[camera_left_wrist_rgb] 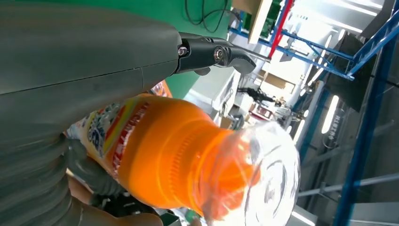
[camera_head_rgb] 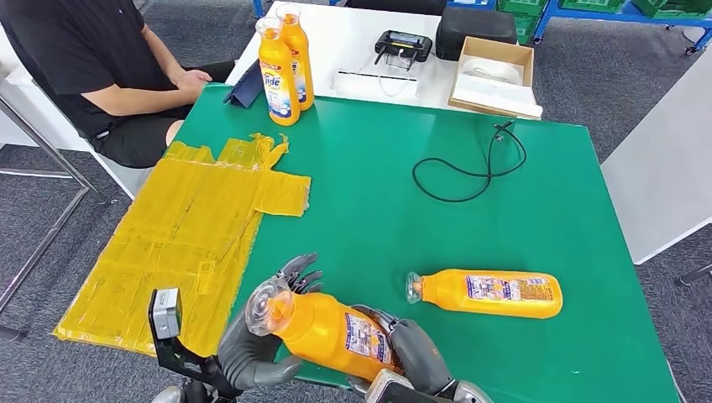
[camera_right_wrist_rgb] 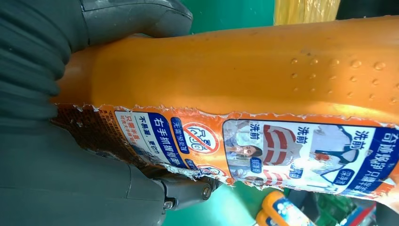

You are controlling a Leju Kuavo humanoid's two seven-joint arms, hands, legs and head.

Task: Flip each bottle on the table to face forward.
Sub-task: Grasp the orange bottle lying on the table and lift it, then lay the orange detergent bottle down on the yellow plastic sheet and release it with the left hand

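An orange detergent bottle [camera_head_rgb: 332,332] with a clear cap is held off the green table [camera_head_rgb: 378,218] near its front edge, back label up. My left hand [camera_head_rgb: 260,336] is open at its neck end [camera_left_wrist_rgb: 188,155]; my right hand [camera_head_rgb: 411,353] holds its body [camera_right_wrist_rgb: 244,75]. A second orange bottle [camera_head_rgb: 491,293] lies on its side to the right, cap pointing left, back label up. Two more orange bottles [camera_head_rgb: 285,63] stand upright at the table's far left edge, front labels visible.
A yellow plastic sheet [camera_head_rgb: 185,243] covers the table's left side. A black cable [camera_head_rgb: 470,168] loops at the far middle. A person in black [camera_head_rgb: 92,67] sits at the far left. A cardboard box [camera_head_rgb: 494,75] and a black device [camera_head_rgb: 403,46] lie on the white table behind.
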